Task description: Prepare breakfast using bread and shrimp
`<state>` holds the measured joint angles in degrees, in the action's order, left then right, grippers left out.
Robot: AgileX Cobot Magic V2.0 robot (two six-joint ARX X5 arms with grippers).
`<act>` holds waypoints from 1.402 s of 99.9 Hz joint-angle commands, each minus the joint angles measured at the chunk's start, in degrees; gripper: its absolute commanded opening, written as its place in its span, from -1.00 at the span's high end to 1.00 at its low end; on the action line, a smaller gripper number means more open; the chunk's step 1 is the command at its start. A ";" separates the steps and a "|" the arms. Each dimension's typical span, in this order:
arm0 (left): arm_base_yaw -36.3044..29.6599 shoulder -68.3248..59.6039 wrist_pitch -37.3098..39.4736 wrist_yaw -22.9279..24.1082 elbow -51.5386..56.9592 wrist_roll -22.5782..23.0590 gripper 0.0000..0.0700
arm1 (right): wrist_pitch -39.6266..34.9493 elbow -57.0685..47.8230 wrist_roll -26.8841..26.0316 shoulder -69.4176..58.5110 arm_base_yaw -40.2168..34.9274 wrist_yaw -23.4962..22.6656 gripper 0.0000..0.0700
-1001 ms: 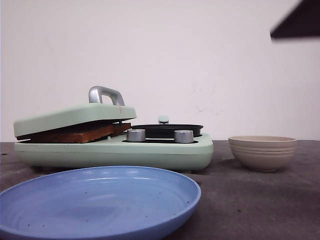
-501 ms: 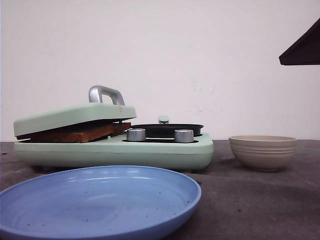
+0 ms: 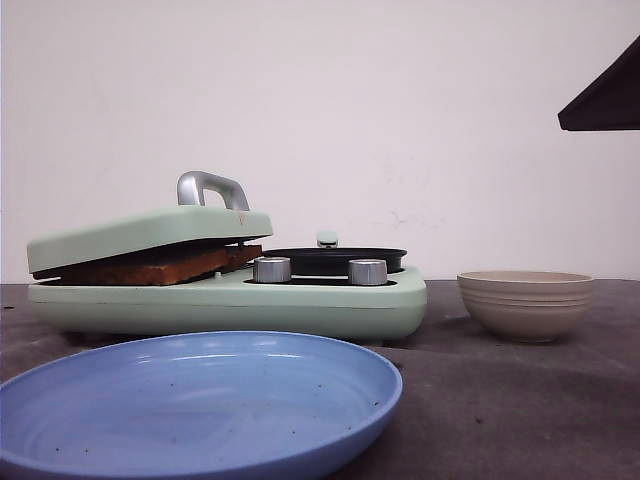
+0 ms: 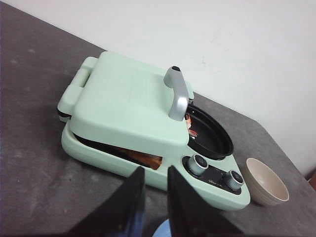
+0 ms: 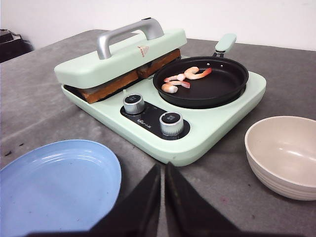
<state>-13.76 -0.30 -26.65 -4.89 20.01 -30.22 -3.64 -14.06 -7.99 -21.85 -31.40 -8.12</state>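
Dark arm shape at upper right of front view dropped lower over last second, now static. Nothing else moved.

Toasted brown bread slices [image 5: 126, 79] clamped under mint-green press lid [image 5: 118, 57]. Pink shrimp [image 5: 185, 79] in black round pan [image 5: 202, 84].

Left claw [image 4: 154, 207] slightly parted, empty. Right claw [image 5: 163, 197] nearly clenched, empty.

Blue ceramic plate [image 3: 200, 400] on desk, unfilled. Plating likely next.

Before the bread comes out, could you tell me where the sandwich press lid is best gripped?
Probably by the silver handle arching over the green lid. Its bar stands clear of the lid, so come from above and close across the bar. The lid rests tilted on the bread, so lift at the handle's side.
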 commanded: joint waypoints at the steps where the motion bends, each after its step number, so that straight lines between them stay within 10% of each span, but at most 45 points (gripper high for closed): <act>1: -0.13 0.09 0.63 -0.22 -0.04 -0.48 0.99 | 0.66 0.02 -0.76 -0.09 -0.35 0.07 0.99; 18: -0.02 0.09 -1.95 1.73 -0.04 0.48 0.99 | 0.66 0.02 -0.76 -0.09 -0.35 0.07 0.99; 45: 5.55 0.11 12.09 14.93 -5.53 29.66 0.99 | 0.66 0.02 -0.76 -0.09 -0.35 0.07 0.98; 80: 11.69 0.11 17.68 5.01 -19.21 26.58 0.99 | 0.66 0.02 -0.74 -0.09 -0.35 0.07 0.99; 140: 12.61 0.11 15.93 4.87 -19.21 29.33 0.99 | 0.70 0.02 -0.74 -0.09 -0.35 0.07 0.99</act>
<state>-1.15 -0.27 -10.59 0.12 1.83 -1.80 -3.62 -14.06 -7.99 -21.85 -31.40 -8.12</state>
